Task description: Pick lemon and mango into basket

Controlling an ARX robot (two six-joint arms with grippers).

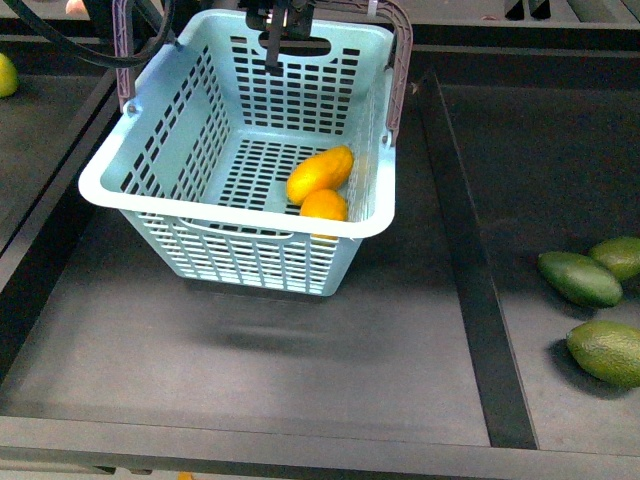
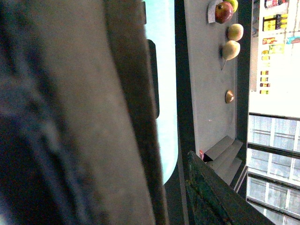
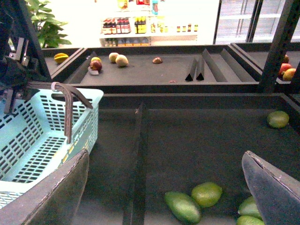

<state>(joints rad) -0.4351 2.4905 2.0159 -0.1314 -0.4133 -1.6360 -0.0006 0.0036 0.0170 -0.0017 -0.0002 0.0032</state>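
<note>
Two fruits down: both task fruits already lie in the basket, so by my reading the picking is done.
Basket (image 1: 150,165): turquoise lattice, tilted, its near edge off the dark shelf (image 1: 300,370) with a shadow below — it looks lifted. Stiff but light plastic; the load sits toward its right side, so I would expect it to tip that way. The best hold is the brown-grey handle (image 1: 400,70), swung up at the far rim.
Mango (image 1: 320,173): on the slotted floor near the right wall, leaning on the lemon. Smooth skin, likely slippery and fairly heavy; grasp across the middle.
Lemon (image 1: 324,205): touching the mango, tight in the near right corner. Firm, small, apt to roll.
Left gripper (image 1: 275,25): at the basket's far rim; its wrist view is half filled by the blurred handle, which the fingers hold.
Right gripper (image 3: 164,187): fingers (image 3: 56,192) spread wide, holding nothing — hovering over the neighbouring bay above green avocados (image 3: 183,206).
</note>
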